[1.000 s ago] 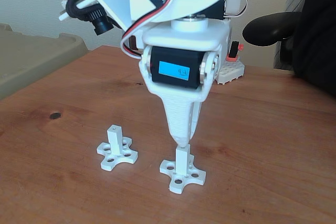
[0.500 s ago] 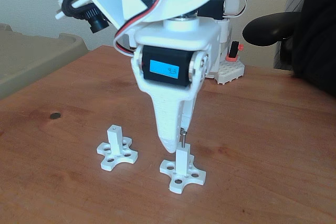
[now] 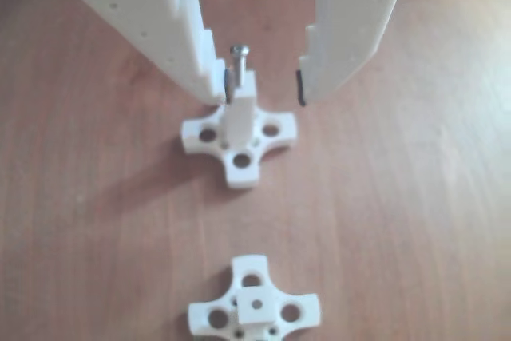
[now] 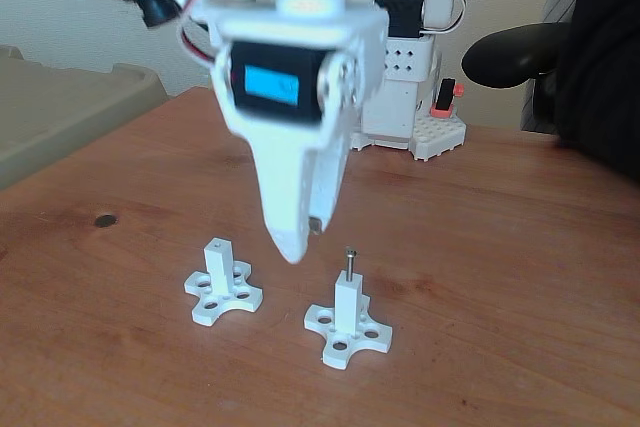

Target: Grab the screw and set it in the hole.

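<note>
the screw (image 4: 349, 262) stands up in the hole of the right post (image 4: 347, 307), head on top. the tool (image 3: 263, 85) is apart and holds nothing. best to lift straight up, slow, so no finger bumps it.

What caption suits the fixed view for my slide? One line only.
Screw standing in the right post, open fingers raised clear beside it; left post empty.
</note>
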You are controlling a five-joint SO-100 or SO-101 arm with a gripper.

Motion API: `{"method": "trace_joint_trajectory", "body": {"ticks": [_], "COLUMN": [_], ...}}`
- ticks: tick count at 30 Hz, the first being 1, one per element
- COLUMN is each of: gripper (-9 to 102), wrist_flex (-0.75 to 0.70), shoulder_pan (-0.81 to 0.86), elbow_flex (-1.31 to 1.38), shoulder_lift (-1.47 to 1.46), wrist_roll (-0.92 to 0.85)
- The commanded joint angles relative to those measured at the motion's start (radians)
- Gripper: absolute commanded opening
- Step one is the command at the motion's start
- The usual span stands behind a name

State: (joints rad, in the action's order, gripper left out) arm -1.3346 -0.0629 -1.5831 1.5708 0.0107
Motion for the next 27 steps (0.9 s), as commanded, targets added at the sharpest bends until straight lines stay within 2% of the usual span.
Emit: {"method": "trace_joint_trajectory", "body": {"ticks": [1,8,12,20,27], "gripper": [-2,-4,-4,-4,-4], "wrist_flex": [-0.005,0.009,0.048,0.249,0.356], "shoulder_pan": [0.008,0.012,0.014,0.038,0.058], "elbow_flex": [0.046,-0.103,-0.282,-0.773,-1.068], "shoulder_lift": [0.160,0.305,0.469,0.818,1.023], "wrist_roll": [-0.026,-0.038,-0.041,-0.052,-0.054]}}
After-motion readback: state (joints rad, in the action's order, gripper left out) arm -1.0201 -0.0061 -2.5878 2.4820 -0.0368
